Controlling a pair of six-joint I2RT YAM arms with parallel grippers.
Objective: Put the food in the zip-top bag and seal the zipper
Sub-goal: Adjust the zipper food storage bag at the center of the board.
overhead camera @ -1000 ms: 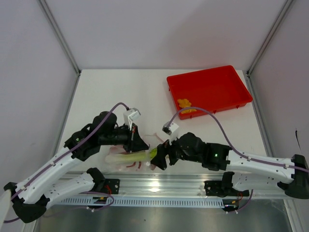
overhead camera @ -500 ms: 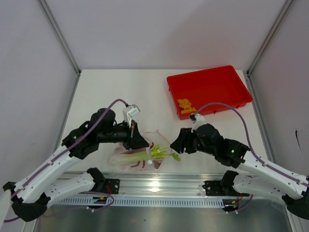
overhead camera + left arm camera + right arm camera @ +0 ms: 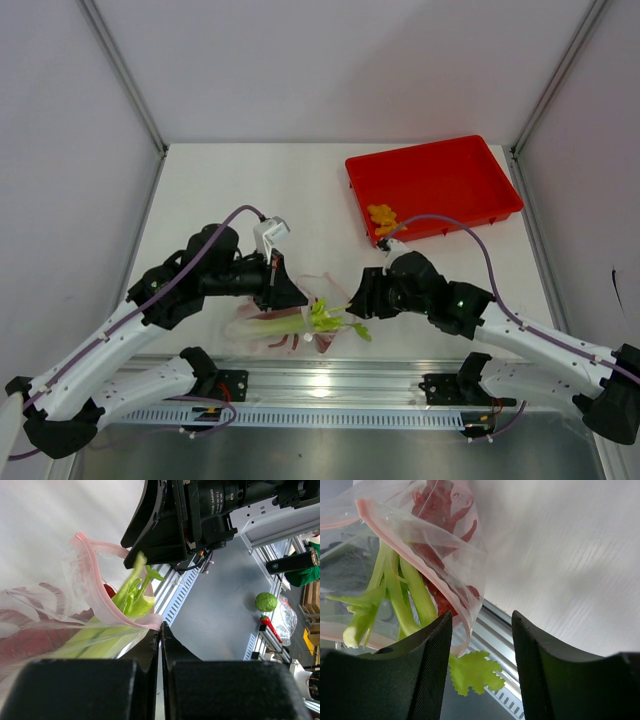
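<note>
- Stalk (image 3: 298,322) sits in the bag (image 3: 240,332) at the near edge, leaves poking out.
- Left gripper (image 3: 160,631) pinches the zipper (image 3: 390,524); right gripper (image 3: 358,300), half open, is closing at the bag's mouth.
- Yellow pieces (image 3: 380,213) wait in the tray (image 3: 470,160): likely next.

Green stalk (image 3: 417,594) seemingly half inside open bag (image 3: 470,562)

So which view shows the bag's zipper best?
Left wrist: the zipper curves open around the stalk, close up. Right wrist shows both edges of it around the open mouth; the top view shows only a faint pink line.
</note>
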